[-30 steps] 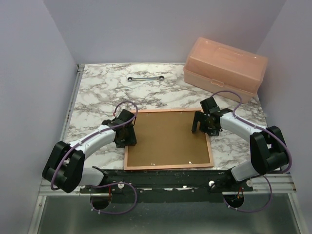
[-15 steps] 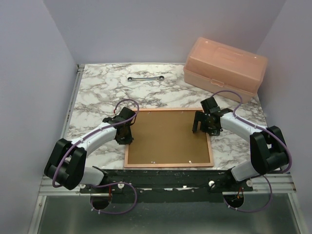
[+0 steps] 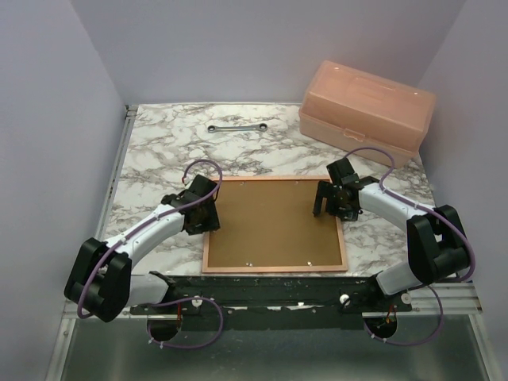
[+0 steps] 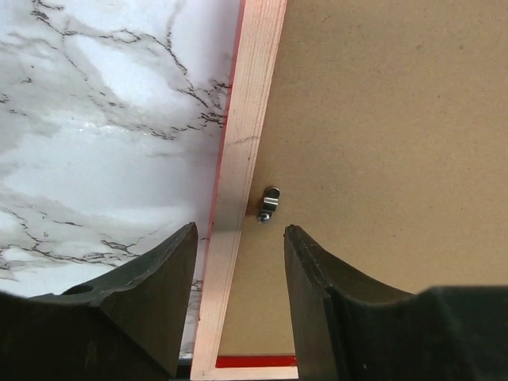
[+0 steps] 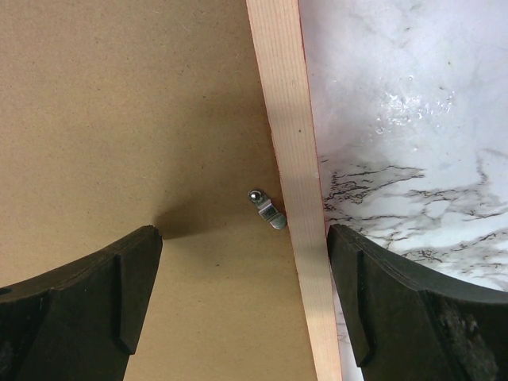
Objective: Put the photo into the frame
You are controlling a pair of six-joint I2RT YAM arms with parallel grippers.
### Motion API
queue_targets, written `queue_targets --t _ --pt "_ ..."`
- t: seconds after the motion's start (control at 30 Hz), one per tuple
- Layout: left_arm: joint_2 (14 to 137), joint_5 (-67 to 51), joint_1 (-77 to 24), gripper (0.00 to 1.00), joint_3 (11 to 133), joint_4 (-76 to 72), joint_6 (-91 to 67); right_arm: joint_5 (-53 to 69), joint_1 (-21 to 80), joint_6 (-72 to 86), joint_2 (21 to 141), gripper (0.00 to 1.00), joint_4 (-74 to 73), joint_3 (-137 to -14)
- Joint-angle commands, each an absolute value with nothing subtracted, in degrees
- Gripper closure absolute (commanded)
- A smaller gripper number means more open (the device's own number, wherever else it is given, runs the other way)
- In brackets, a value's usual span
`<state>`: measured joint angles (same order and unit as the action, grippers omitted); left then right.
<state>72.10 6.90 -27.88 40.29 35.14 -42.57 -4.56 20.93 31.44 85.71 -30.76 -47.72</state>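
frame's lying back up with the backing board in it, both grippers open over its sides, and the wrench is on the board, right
Not quite: the wrench lies on the marble table beyond the frame's far edge, not on the backing board, as the top external view shows. The rest holds, left gripper and right gripper both open.

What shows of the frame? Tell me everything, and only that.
The frame lies flat, face down on the marble table: thin pale wood rails, a red sliver at their outer edge. A brown backing board fills it, with a small metal clip by each side rail. Both open, the left gripper and right gripper straddle those rails.
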Motion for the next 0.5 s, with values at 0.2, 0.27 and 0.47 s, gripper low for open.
queue_targets --t 0.2,0.27,0.47 --pt "78.04 8.77 -27.55 0.5 42.08 33.54 -44.26 -2.01 21.09 31.75 85.41 0.07 -29.23 -47.11" --pt "79.24 8.96 -27.59 0.5 42.03 33.17 -44.37 -2.05 21.09 31.81 85.51 0.07 -29.17 -46.89" --pt "80.28 8.87 -27.54 0.63 42.01 32.12 -44.52 -1.43 21.09 31.87 85.78 0.07 -28.76 -46.68"
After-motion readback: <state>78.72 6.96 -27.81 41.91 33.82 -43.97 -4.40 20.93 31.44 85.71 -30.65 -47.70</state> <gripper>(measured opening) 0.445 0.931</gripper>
